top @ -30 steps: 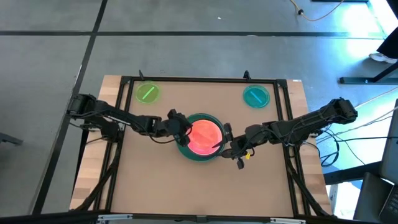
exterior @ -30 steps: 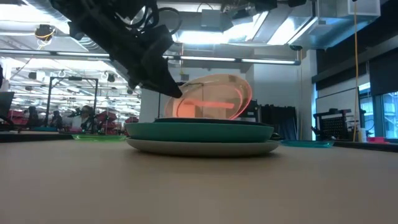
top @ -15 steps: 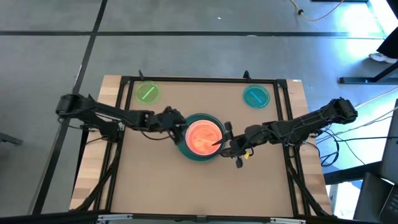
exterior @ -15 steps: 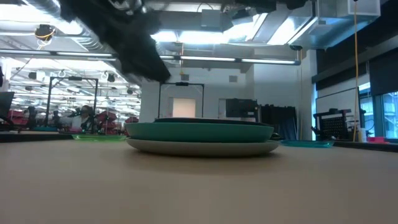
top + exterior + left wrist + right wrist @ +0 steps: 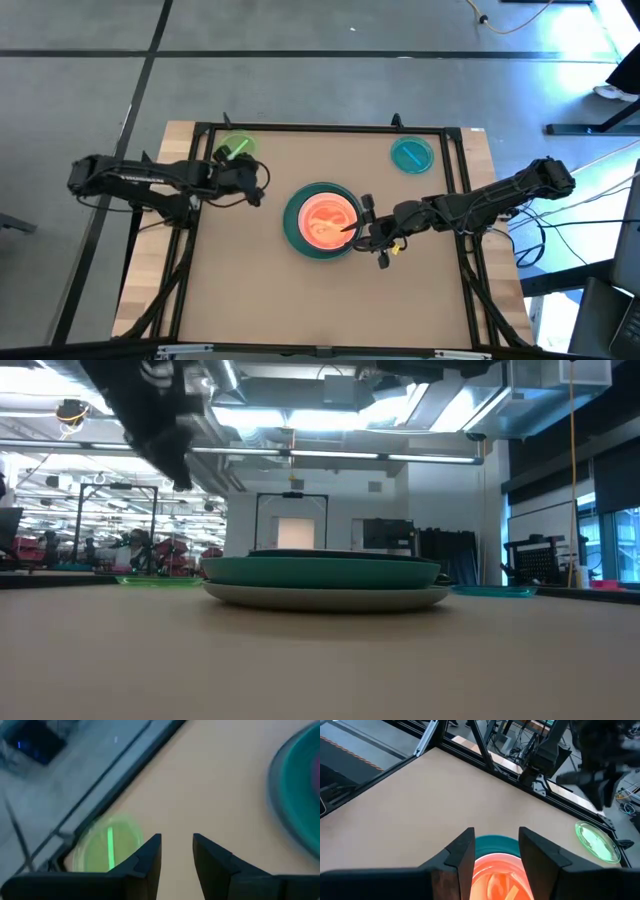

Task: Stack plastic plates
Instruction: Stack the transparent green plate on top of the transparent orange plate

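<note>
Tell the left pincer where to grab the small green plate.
Pinch the green plate at its rim on the side facing the stack, coming from above. It lies flat near the table's far-left corner frame, so only the thin raised edge offers hold. The left pincer hangs open nearby.

No legible text, labels, brands or nos. anywhere.
</note>
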`<state>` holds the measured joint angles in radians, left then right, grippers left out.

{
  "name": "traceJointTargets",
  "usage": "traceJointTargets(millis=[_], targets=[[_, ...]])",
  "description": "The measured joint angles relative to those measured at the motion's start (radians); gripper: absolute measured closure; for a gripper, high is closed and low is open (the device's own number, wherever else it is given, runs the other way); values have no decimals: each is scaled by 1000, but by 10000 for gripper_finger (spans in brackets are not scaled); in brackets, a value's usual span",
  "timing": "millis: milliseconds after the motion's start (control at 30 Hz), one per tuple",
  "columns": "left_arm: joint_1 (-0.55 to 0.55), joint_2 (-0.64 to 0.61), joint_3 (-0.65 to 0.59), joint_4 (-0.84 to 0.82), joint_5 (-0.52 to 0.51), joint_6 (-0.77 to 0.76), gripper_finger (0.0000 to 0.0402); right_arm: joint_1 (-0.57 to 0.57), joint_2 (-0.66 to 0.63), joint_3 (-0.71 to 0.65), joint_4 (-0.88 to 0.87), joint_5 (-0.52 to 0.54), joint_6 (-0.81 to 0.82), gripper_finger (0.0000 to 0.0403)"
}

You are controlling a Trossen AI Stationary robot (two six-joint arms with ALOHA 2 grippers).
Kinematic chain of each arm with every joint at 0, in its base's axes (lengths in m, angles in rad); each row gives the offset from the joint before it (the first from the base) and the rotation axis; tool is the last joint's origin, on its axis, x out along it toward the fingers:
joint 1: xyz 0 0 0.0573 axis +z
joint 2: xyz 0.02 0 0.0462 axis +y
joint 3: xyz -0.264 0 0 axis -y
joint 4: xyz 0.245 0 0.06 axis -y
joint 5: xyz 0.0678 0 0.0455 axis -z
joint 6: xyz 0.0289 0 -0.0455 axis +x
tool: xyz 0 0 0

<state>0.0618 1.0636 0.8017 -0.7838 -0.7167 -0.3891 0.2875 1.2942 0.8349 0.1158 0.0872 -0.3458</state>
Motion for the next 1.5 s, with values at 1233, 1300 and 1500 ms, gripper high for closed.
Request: traceJointTargets(millis=[1233,1300,1500], targets=[[520,427,-95,194,230,302,298,0,0,0,5,11,-26,258],[533,435,-95,208,245,321,298,0,0,0,5,10,-26,258],[569,443,-95,215,250,363,298,0,0,0,4,10,-26,258]])
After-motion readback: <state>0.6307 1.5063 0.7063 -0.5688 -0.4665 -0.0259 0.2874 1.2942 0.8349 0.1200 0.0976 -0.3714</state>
